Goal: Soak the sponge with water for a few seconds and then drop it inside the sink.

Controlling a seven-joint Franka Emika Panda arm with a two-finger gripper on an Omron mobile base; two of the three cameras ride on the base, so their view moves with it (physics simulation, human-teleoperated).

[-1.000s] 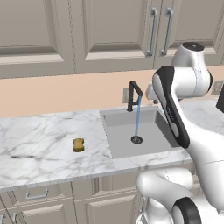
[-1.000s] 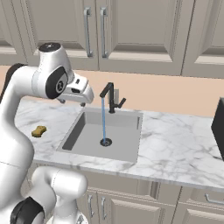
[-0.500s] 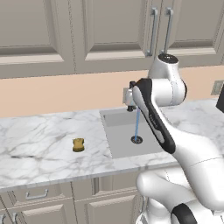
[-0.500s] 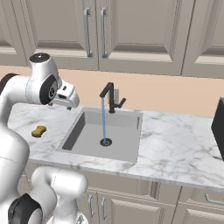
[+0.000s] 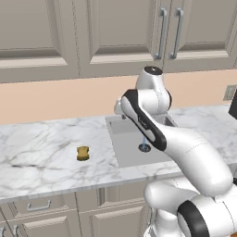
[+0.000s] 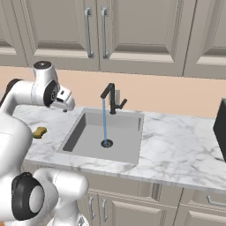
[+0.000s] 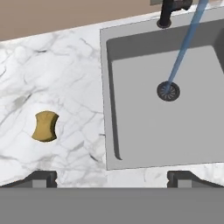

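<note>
Hand view, counter (image 7: pixel 65 65): white marble running left of the basin, bare but for one small block; a strip of wall shows at the top edge.
Sink (image 7: pixel 131 144): grey rectangular basin set into the marble, round dark drain (image 7: pixel 168 91) near its middle, nothing lying in it.
Arm: reaches over the near-left part of the basin in the left base view, its hand high above the counter and looking down.
Faucet (image 6: pixel 112 98): black, angular, at the back rim of the basin.
Water (image 6: pixel 104 121): thin pale-blue stream falling from the spout straight onto the drain.
Tool (image 7: pixel 112 177): two dark tips spread wide at the bottom of the hand view, nothing between them; it hovers over the basin's near-left rim.
Sponge (image 7: pixel 45 126): yellow-orange block with pinched sides, lying flat on the marble well left of the basin, apart from the tool.
Step, as I judge it: the reach toward the sponge, grasp not yet made.
Risk, descent: coming down off-centre could let one tip nudge the light block and slide it across the smooth marble.
Risk, grip: closing across the pinched sides at a skew could squeeze it out.
Risk, carry: a shallow hold could drop it before it reaches the stream.
</note>
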